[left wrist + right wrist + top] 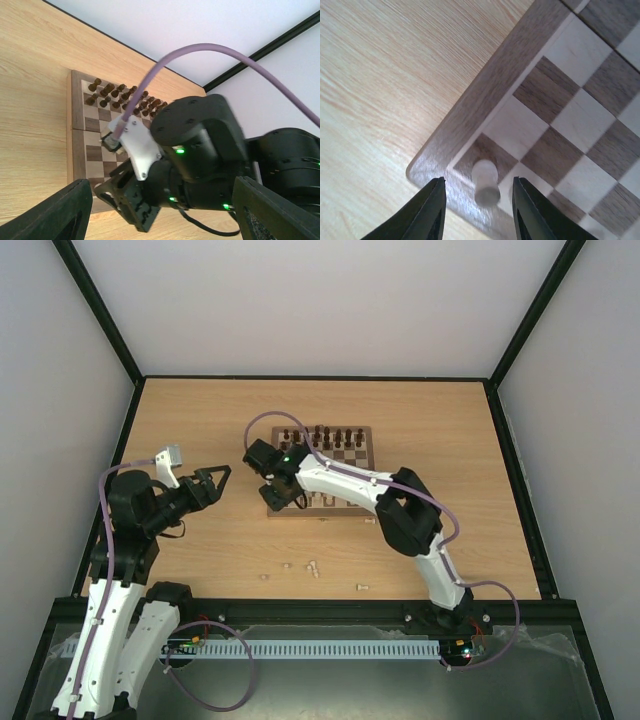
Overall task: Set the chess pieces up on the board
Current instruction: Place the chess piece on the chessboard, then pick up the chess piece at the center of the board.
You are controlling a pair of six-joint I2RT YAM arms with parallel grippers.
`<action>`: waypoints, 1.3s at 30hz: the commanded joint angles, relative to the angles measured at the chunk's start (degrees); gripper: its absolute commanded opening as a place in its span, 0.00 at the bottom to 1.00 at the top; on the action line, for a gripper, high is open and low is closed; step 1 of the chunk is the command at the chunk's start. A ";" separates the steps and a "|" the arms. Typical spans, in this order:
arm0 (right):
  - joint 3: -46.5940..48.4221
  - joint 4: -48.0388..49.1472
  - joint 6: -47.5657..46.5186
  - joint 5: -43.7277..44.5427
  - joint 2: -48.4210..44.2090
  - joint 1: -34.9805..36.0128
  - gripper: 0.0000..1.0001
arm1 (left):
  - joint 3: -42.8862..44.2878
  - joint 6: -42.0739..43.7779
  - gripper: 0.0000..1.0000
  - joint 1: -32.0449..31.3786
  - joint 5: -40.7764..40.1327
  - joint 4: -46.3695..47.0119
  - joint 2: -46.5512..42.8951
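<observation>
The board (352, 462) lies mid-table, with dark brown pieces (325, 436) along its far rows. My right gripper (272, 492) hangs over the board's near left corner. In the right wrist view it (479, 210) is open, and a pale chess piece (486, 182) stands on the dark corner square of the board (485, 90) between the fingers, touching neither. My left gripper (213, 482) is open and empty above the table, left of the board. Its wrist view shows its fingers (55, 215) wide apart, the right arm's wrist (195, 150), and the board (80, 145).
A few loose pale pieces (312, 567) lie on the table in front of the board, one more (363, 586) near the front edge. Black frame rails (110, 480) border the table. The right arm (400, 510) stretches across the board's near right side.
</observation>
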 commanded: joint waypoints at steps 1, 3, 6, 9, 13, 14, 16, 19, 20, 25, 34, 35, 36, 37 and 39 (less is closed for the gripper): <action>-4.41 0.72 0.68 -1.38 -8.77 0.16 0.39 | -0.18 -0.72 0.80 0.33 1.13 1.06 0.33; -7.65 1.68 1.35 -1.86 -12.22 0.61 0.41 | -0.19 -0.87 0.80 0.33 1.16 1.41 0.39; -13.12 2.79 2.43 -2.00 -17.36 1.95 0.43 | -0.17 -0.88 0.80 0.33 1.16 1.63 0.70; -18.71 3.21 3.78 -2.31 -22.37 4.19 0.45 | -0.20 -0.87 0.80 0.33 0.97 1.81 0.95; -25.13 3.96 5.43 -4.61 -26.46 9.10 0.45 | 0.03 -0.87 0.80 0.33 0.90 1.89 1.13; -26.49 4.07 5.92 -5.04 -27.11 10.37 0.45 | 0.11 -0.79 0.80 0.33 0.81 1.85 1.14; -29.30 4.74 6.98 -5.94 -27.91 13.09 0.45 | 0.28 -0.70 0.81 0.33 0.64 1.49 1.05; -31.75 6.68 8.44 -7.98 -27.63 15.46 0.45 | 0.63 -0.60 0.89 0.33 0.51 1.05 0.82; -32.13 6.92 8.88 -7.52 -26.91 15.95 0.45 | 0.68 -0.52 0.98 0.33 0.44 0.87 0.75; -32.05 8.01 9.99 -6.44 -22.25 17.58 0.45 | 1.46 -0.36 0.99 0.31 0.28 -0.40 0.06; -30.61 8.83 10.19 -5.32 -16.32 17.83 0.44 | 1.69 -0.27 0.99 0.33 0.25 -1.67 -1.05; -30.33 8.87 10.08 -5.22 -15.78 17.83 0.43 | 1.76 -0.32 0.99 0.33 0.28 -1.74 -1.13; -30.15 9.00 9.98 -5.16 -15.35 17.83 0.42 | 1.75 -0.31 0.99 0.29 0.27 -1.76 -1.24; -29.97 9.24 9.91 -5.16 -15.00 17.79 0.41 | 1.69 -0.34 0.99 0.33 0.21 -1.74 -1.23; -29.56 9.42 9.68 -5.33 -14.36 17.82 0.37 | 1.76 -0.34 0.99 0.33 0.28 -1.75 -1.23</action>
